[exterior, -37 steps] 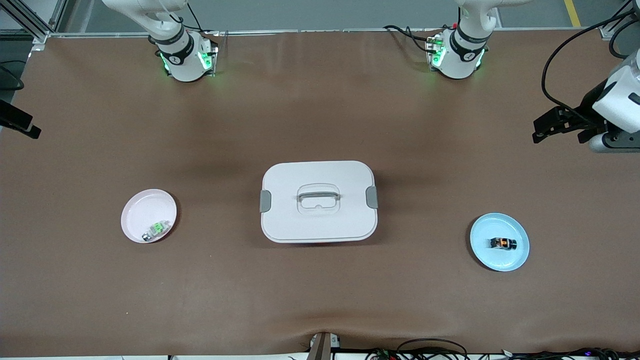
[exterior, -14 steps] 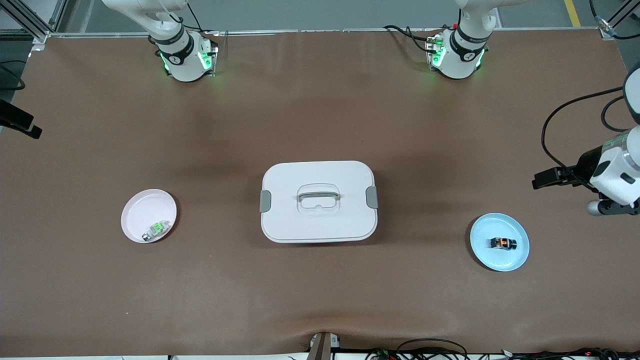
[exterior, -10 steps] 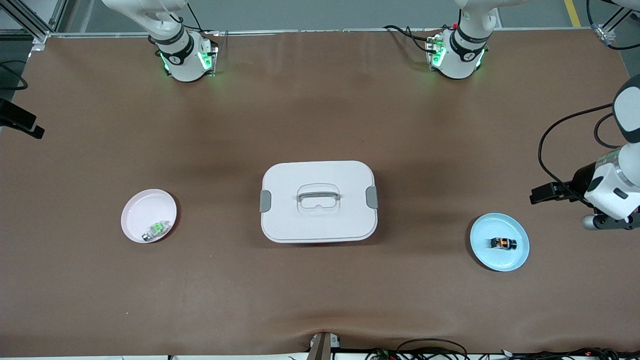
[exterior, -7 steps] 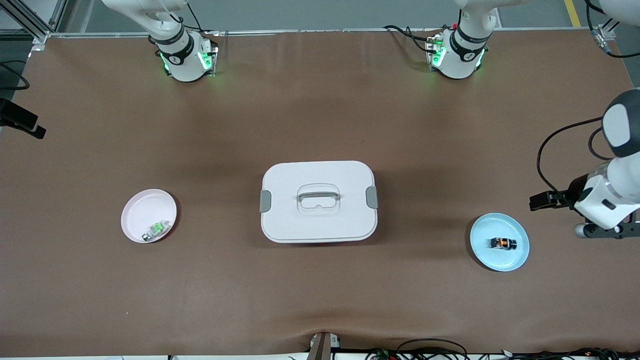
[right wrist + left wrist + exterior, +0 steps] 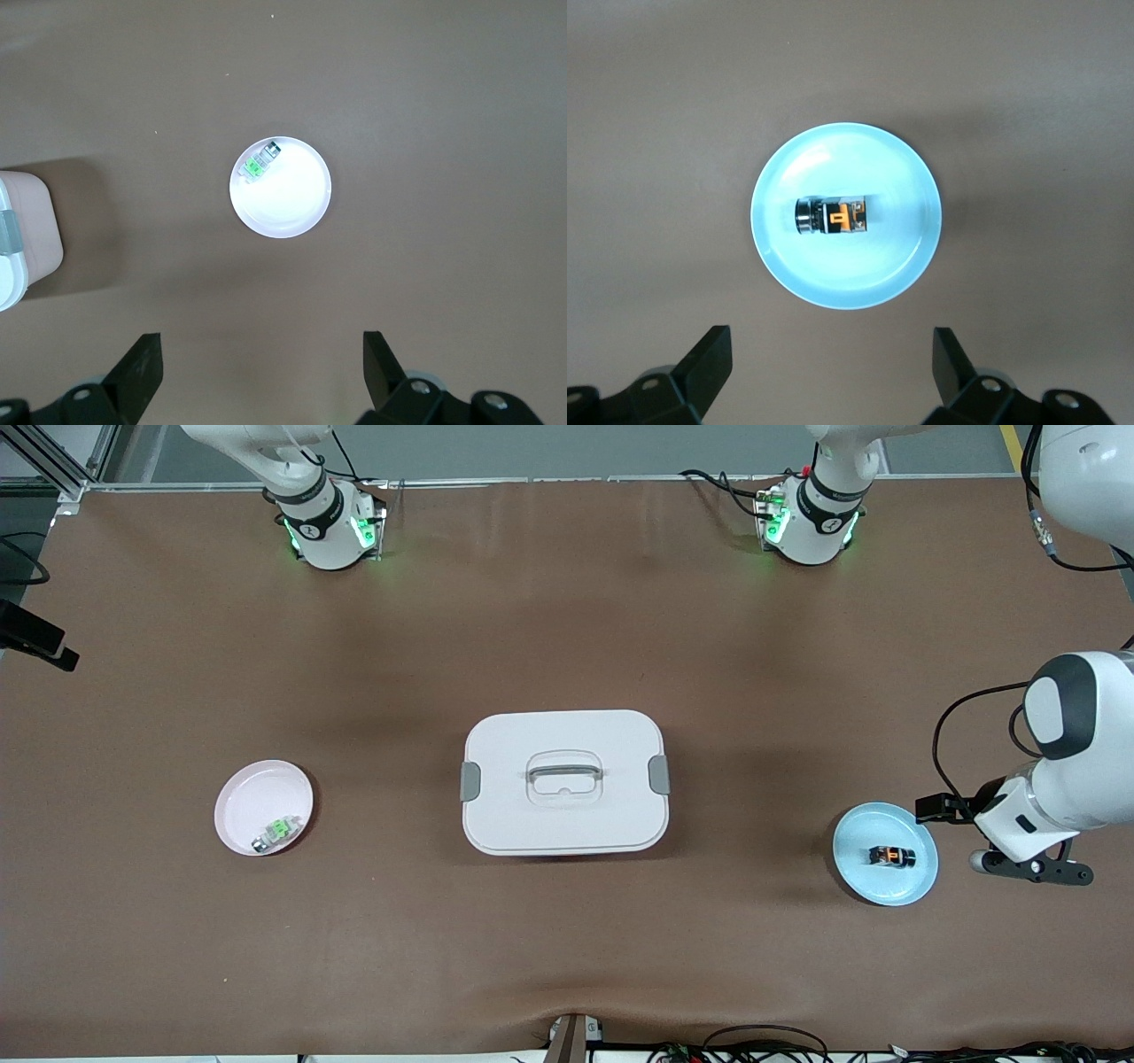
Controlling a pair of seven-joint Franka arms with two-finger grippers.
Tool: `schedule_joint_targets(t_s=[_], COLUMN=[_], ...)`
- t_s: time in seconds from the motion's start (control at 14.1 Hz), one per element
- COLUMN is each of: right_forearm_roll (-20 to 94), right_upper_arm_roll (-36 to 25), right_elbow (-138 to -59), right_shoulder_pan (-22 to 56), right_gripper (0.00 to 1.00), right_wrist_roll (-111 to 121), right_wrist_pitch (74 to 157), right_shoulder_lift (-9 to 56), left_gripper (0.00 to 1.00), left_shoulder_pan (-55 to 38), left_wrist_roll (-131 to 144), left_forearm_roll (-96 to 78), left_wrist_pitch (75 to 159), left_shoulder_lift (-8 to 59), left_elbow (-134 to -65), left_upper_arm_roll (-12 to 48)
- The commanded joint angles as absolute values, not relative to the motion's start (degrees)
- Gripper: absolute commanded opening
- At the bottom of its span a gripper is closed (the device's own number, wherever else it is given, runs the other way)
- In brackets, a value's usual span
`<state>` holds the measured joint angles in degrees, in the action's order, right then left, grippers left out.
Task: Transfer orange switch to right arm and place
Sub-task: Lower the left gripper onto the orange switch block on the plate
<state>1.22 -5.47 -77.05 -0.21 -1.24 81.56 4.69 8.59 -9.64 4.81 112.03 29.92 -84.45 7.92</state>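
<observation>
The orange switch (image 5: 891,856) lies on its side in a light blue plate (image 5: 864,877) toward the left arm's end of the table. In the left wrist view the switch (image 5: 833,217) lies in the middle of the plate (image 5: 904,257). My left gripper (image 5: 830,336) is open and empty, up in the air beside the plate; in the front view the left gripper (image 5: 1032,868) is over the table just past the plate's rim. My right gripper (image 5: 261,338) is open and empty, high over the table near the pink plate (image 5: 292,208).
A white lidded box (image 5: 564,781) with a handle stands at the table's middle. The pink plate (image 5: 252,797) toward the right arm's end holds a small grey-white part with a green top (image 5: 278,830). The arm bases (image 5: 330,527) stand along the table's back edge.
My left arm has swung down and toward the front camera, bringing its open gripper close beside the blue plate. The switch, plates and box have not moved.
</observation>
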Motion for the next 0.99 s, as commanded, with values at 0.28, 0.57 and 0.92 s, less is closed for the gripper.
schedule_joint_targets(t_s=[0.28,0.57,0.92], right_forearm_roll=[1.4,1.3,1.4], right_upper_arm_roll=[-5.3,-5.3,-5.3], right_elbow=[-76.8,-76.8,-76.8], right_shoulder_pan=[-0.4,-0.5,-0.4], right_gripper=[1.0,1.0,1.0], right_wrist_roll=[-1.6,-1.5,-1.6], right_wrist_pitch=[81.5,81.5,81.5], right_shoulder_lift=[4.3,4.4,4.4], left_gripper=[1.0,1.0,1.0], left_shoulder_pan=[9.6,9.3,10.5], left_wrist_roll=[-14.8,-17.4,-17.0], left_forearm_roll=[5.7,5.9,5.8], left_wrist_pitch=[117.4,117.7,122.6], left_shoulder_lift=[37.0,40.2,43.3], left_elbow=[-83.1,-83.1,-83.4], left_upper_arm_roll=[8.3,8.2,8.2])
